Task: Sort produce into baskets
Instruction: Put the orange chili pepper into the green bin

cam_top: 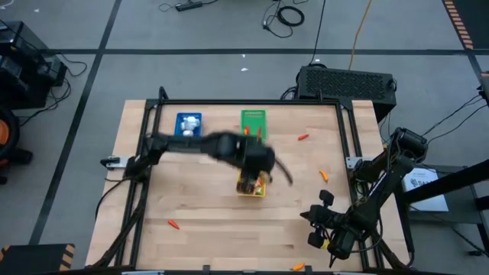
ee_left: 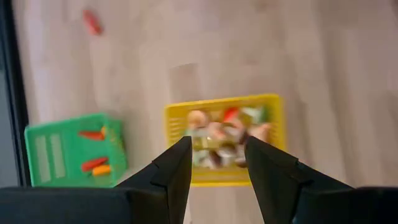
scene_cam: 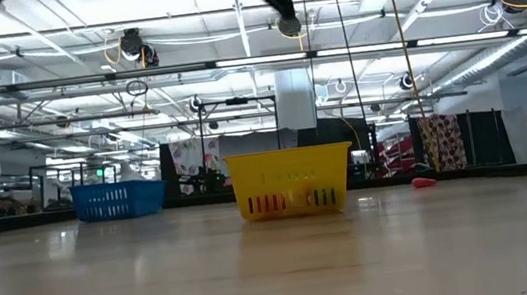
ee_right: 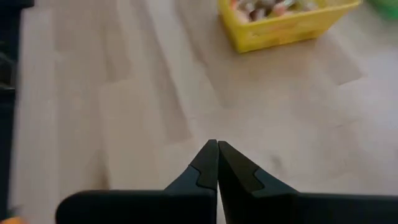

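A yellow basket [cam_top: 252, 186] [ee_left: 224, 137] full of mixed produce stands on the table's middle. Above it hangs my left gripper [ee_left: 217, 155] [cam_top: 263, 169], open, pointing steeply down, with nothing between its fingers. The blue basket [cam_top: 189, 123] with white bulbs and the green basket [cam_top: 254, 122] [ee_left: 74, 149] with orange-red pieces stand at the far edge. My right gripper [ee_right: 217, 144] [cam_top: 315, 216] moves shut over bare wood at the near right.
Loose pieces lie on the table: a red one at the far right [cam_top: 303, 137], an orange one at the right [cam_top: 324, 175], a red one at the near left [cam_top: 174, 224], an orange one at the near edge [cam_top: 298, 266]. Bare wood spans the near middle.
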You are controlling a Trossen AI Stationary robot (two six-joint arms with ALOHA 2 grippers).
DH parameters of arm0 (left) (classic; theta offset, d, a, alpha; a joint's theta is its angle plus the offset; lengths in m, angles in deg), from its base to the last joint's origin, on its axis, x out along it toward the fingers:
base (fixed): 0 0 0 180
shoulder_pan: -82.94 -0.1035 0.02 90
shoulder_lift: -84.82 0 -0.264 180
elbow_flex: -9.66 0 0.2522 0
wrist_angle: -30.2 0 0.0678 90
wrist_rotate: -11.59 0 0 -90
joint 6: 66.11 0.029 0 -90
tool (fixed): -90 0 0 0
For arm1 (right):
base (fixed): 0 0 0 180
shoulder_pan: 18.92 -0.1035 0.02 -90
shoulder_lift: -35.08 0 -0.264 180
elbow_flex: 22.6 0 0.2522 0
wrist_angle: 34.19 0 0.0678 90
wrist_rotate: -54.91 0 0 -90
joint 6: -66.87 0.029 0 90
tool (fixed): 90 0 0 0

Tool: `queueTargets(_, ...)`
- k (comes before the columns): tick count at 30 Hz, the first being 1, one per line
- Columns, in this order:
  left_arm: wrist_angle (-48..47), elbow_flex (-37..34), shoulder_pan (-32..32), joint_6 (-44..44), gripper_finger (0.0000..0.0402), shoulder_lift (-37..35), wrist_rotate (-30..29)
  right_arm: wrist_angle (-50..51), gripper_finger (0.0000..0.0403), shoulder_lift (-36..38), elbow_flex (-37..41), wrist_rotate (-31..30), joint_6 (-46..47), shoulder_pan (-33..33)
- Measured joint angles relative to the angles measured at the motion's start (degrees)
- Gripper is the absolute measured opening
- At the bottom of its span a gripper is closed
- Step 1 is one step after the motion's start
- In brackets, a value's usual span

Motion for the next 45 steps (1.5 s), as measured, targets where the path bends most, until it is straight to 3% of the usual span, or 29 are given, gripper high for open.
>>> queueTargets(3,-3.29,0.0,4.56,-1.13,0.0157,-0.11,-2.87,-5.04,0.0,-0.09,0.0,3.0,-2.32,0.0)
queueTargets(7,-9.15,-1.2,8.53,-7.63,0.0157,-0.35,-8.25,-23.27,0.0,-2.43,0.0,8.9,-14.36,0.0)
queueTargets(10,-8.61,-7.8,12.3,-11.11,0.0157,-4.18,-13.37,-36.85,0.0,-4.64,-0.06,13.33,-23.22,-0.02)
queueTargets(13,-3.95,-19.03,16.14,-14.83,0.0157,-11.85,-20.05,-38.1,0.0,-6.13,-1.24,14.42,-23.31,-0.04)
queueTargets(17,16.0,-39.8,19.36,-15.61,0.0157,-23.62,-24.65,-30.24,0.0,-8.42,-4.04,14.4,-14.56,-0.27)
queueTargets(22,55.88,-62.12,19.57,-6.21,0.0157,-30.35,-12.0,-15.12,0.0,-10.3,-9.37,14.56,-1.83,-0.62)
queueTargets(25,68.58,-68.19,18.06,-4.43,0.0157,-28.96,-8.29,-6.31,0.0,-10.27,-10.99,14.31,9.66,-1.31)
queueTargets(29,76.49,-68.95,16.29,-4.16,0.0157,-25.21,-4.63,7.63,0.0,-10.39,-11.06,15.6,28.07,-2.37)
queueTargets(34,90.71,-67.73,14.8,0.14,0.0157,-17.89,2.19,25.35,0.0,-11.21,-10.96,25.78,47.22,-2.17)
queueTargets(45,89.36,-52.86,9.94,3.5,0.0157,-1.85,14.19,23.15,0.0003,-11.43,-10.56,24.48,52.13,-1.9)
